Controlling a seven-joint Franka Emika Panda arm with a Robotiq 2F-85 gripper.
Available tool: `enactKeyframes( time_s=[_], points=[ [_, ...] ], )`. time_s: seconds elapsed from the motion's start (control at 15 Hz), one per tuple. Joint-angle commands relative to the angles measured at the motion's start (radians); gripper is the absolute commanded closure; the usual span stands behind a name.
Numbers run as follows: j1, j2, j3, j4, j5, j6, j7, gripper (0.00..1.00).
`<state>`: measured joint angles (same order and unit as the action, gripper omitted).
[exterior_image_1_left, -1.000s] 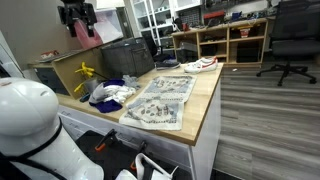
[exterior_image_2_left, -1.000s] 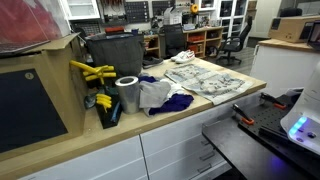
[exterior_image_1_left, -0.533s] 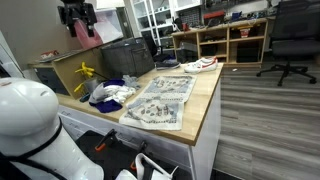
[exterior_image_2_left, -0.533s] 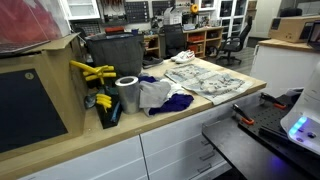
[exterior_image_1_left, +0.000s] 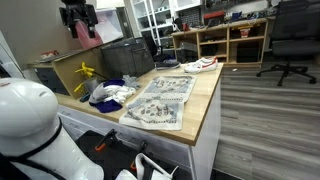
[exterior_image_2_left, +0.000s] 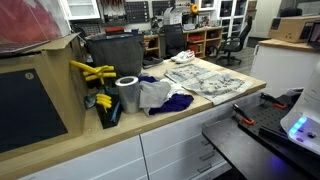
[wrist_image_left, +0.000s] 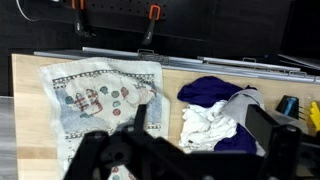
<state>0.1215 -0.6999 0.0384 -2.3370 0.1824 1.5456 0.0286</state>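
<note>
Gripper (exterior_image_1_left: 77, 16): I hold it high over wooden worktop (exterior_image_1_left: 205, 95), fingers wide apart and empty, likely for clear overview. Beneath it: crumpled white rag (wrist_image_left: 212, 122) heaped on purple cloth (wrist_image_left: 215, 90), just beside printed sheet (wrist_image_left: 100, 100) spread flat.

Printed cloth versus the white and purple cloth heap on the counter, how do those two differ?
The printed cloth lies spread flat; the cloth heap is crumpled and bunched up. The printed cloth is pale with a busy pattern; the cloth heap is plain white and purple. The printed cloth covers more of the counter than the cloth heap. Both are fabric, lying side by side on the same wooden top.
</note>
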Motion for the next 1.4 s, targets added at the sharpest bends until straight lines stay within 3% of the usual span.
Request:
enactKeyframes(
  time_s=[0.0, 0.33, 0.73, 1.33],
  points=[
    [-0.043, -0.014, 0.005, -0.050, 0.018, 0.035, 0.020, 0.00],
    [-0.080, -0.011, -0.011, -0.104, 0.013, 0.081, 0.011, 0.00],
    [-0.110, 0.072, -0.014, -0.143, 0.000, 0.251, 0.013, 0.00],
    [-0.132, 0.438, -0.021, 0.045, -0.016, 0.449, 0.050, 0.00]
  ],
)
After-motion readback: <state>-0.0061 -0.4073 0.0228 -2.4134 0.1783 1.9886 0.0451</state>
